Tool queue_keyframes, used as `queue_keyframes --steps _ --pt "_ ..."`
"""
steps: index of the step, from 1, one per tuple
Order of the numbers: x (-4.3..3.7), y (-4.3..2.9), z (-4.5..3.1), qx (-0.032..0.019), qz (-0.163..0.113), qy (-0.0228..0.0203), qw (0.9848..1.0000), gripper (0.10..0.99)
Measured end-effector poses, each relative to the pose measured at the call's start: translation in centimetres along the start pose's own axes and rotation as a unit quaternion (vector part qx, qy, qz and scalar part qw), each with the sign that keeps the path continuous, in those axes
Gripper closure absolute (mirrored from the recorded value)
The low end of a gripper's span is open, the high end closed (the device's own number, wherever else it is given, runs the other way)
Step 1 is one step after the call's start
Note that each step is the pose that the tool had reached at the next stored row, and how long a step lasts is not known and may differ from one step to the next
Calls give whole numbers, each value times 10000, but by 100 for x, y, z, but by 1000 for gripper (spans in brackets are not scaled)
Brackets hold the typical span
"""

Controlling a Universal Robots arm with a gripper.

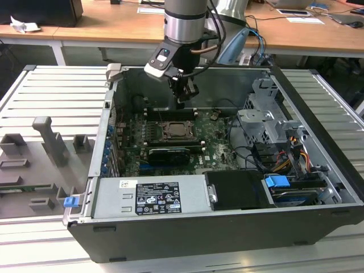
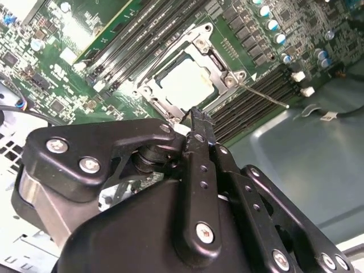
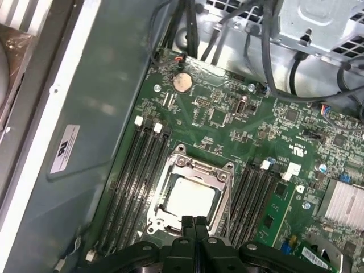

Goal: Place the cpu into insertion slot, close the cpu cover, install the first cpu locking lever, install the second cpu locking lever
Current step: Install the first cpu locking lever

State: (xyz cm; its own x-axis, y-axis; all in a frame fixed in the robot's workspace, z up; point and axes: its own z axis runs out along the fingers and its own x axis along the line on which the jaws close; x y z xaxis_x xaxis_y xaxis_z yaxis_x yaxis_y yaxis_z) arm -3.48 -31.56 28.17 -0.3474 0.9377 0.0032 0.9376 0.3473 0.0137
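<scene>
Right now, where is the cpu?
In both wrist views the cpu sits in the insertion slot, framed by the cpu cover, between black memory slots.

Pale wooden desks (image 1: pixel 114 31) on white legs run along the back, strewn with papers (image 1: pixel 305 20). A ribbed grey metal worktable (image 1: pixel 62 91) spreads across the foreground, carrying grey moulded fixtures (image 1: pixel 50 139) at the exterior view's left. Light falls evenly.

A: First wrist view, what's hidden?
B: Claw (image 3: pixel 194 220) tips cover the near edge of the cpu cover (image 3: pixel 196 170) & a bit of the cpu (image 3: pixel 190 199). Claw body cut off by pic edge.
A: Second wrist view?
B: Claw bulk blocks much of the green board (image 2: pixel 54 79); one cover corner sits behind the tip.
A: Exterior view?
B: Arm (image 1: pixel 185 23) cut off at top; cpu too small to tell from cover.
</scene>
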Motion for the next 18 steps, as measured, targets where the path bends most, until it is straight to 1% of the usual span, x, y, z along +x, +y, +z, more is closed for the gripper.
queue_keyframes --steps 5,7,9,10,12,18 --pt "1 0 2 0 -320 6 9995 980" --pt "0 0 2 0 -490 8 9988 980" --pt "1 0 2 1 -811 13 9967 980" --pt "0 0 2 2 -904 14 9959 980" --pt "0 1 2 2 -964 15 9953 980" --pt "0 2 2 2 -1197 18 9928 980"
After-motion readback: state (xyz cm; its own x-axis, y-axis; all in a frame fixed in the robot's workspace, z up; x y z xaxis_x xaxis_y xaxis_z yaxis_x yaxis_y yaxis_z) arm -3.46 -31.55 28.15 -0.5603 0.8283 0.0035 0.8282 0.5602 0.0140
